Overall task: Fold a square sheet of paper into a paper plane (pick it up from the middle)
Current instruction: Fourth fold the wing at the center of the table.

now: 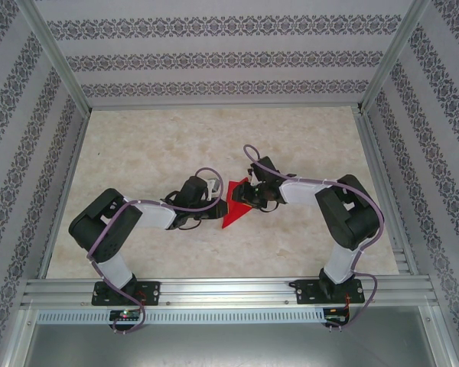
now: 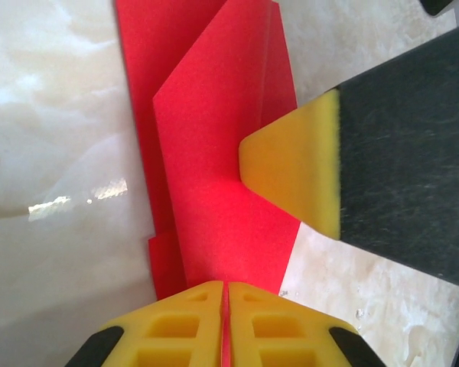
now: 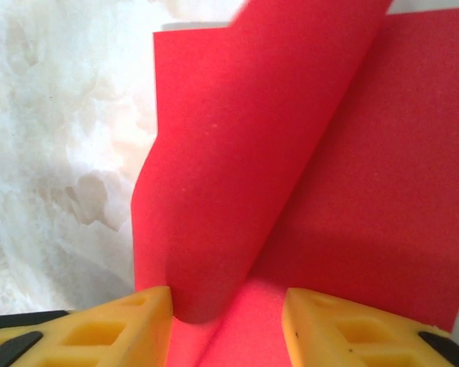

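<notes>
Twin arms in black and white: the left arm [image 1: 111, 229] and right arm [image 1: 348, 218] pair bulky black joint housings with smooth white shells, each trailed by a looping purple cable [image 1: 206, 171] and seated on a black base plate [image 1: 126, 293]. Their fingers [image 2: 203, 306] are bright yellow, moulded with square pockets, black at the outer corners, on dark speckled backing.

Paper sheet [image 2: 214, 153] matt, finely grained; table [image 2: 53, 229] glossy, marble-look.

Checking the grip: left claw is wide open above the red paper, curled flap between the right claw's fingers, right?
No: the left wrist view shows the left claw shut on the red paper. The flap between the right claw's fingers is correct.
</notes>
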Robot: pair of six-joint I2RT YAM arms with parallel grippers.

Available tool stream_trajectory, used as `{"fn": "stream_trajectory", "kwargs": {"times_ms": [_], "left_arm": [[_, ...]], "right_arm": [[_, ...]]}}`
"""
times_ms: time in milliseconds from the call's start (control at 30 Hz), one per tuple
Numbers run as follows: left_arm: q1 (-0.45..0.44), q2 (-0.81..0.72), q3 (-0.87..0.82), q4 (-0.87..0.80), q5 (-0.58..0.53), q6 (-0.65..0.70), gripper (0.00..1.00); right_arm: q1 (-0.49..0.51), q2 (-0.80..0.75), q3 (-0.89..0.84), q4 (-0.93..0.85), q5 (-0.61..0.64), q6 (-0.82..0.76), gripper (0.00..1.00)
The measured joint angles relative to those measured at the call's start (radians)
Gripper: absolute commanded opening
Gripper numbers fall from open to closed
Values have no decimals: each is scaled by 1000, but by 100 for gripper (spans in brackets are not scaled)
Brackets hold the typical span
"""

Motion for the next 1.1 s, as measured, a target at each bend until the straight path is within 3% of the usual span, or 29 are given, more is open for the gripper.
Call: {"fn": "stream_trajectory", "kwargs": {"times_ms": [467, 1100], "left_arm": [[0, -19, 5, 48, 37, -37, 18], [0, 51, 34, 34, 29, -46, 11]], "right_arm": [[0, 22, 40, -60, 11, 4, 41], [0, 29, 47, -74, 14, 12, 37]]}}
